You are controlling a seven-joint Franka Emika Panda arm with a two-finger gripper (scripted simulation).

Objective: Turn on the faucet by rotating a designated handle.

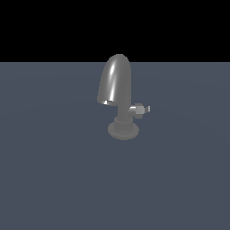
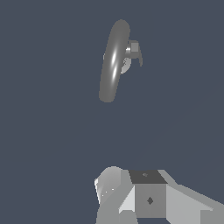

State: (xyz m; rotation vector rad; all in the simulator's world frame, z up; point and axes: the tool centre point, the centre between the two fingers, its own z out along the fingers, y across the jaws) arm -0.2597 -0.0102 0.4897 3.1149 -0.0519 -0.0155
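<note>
- Jaws: state cannot be told. The wrist view shows only grey blocky parts of the gripper along its edge, with no fingertips or gap in sight. The exterior view shows no arm at all.
- Gripper position: well apart from the faucet, looking down on it from above; nothing is held as far as can be seen.
- Faucet: stands upright on the tabletop, near the middle of the exterior view. Round disc base, short stem, large hood-like spout arching toward the exterior view's left.
- Handle: short stub leaving the stem sideways toward the exterior view's right, just below the spout's rear edge, ending in a thin flat bar. In the wrist view it sits tight beside the spout.
- Step in hand, by judgement: the approach. No contact is made yet, so the task looks barely begun.
- Doing it well: aim for the stub's outer end, not the spout. Come in on the handle's side, so the hood does not block the descent.
- Contact: set one finger against the flat bar, or close lightly across it, then sweep around the stub's axis rather than push straight through.
- Risk: the bar is small and close under the spout; a slightly off line would likely strike the hood or slip past the bar.
</note>
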